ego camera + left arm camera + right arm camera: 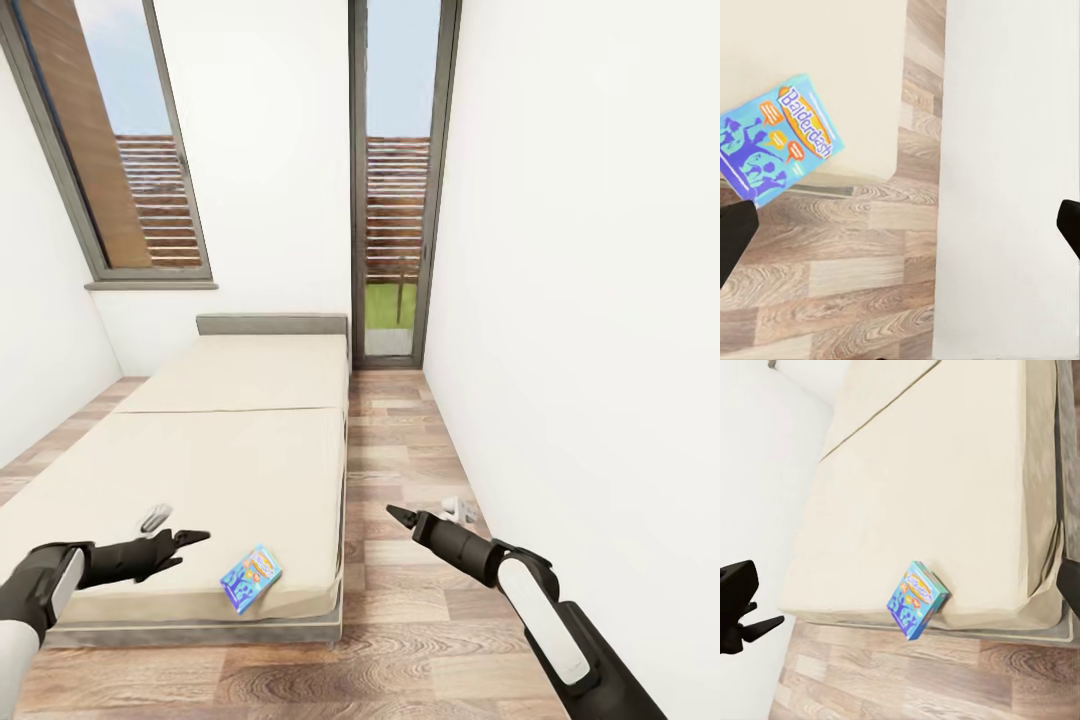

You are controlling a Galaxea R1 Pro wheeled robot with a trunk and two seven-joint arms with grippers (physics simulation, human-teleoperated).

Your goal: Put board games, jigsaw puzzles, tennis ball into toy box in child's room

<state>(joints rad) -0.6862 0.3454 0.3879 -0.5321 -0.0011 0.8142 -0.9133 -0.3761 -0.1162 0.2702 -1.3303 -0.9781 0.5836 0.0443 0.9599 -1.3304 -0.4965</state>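
Observation:
A blue board game (251, 577) with "Balderdash" printed on it lies flat at the foot end of the beige bed (230, 440), its corner reaching just past the mattress edge. It also shows in the left wrist view (778, 139) and the right wrist view (916, 600). My left gripper (190, 540) hovers over the foot of the bed, a little left of the box, open and empty, its fingers (735, 236) wide apart. My right gripper (395, 515) hangs over the plank floor right of the bed, also open, with fingers (736, 589) spread.
A small grey-white part is mounted at my left wrist, and another (458, 510) at my right wrist. A narrow strip of wood floor (400, 450) runs between bed and wall to a glass door (395, 200).

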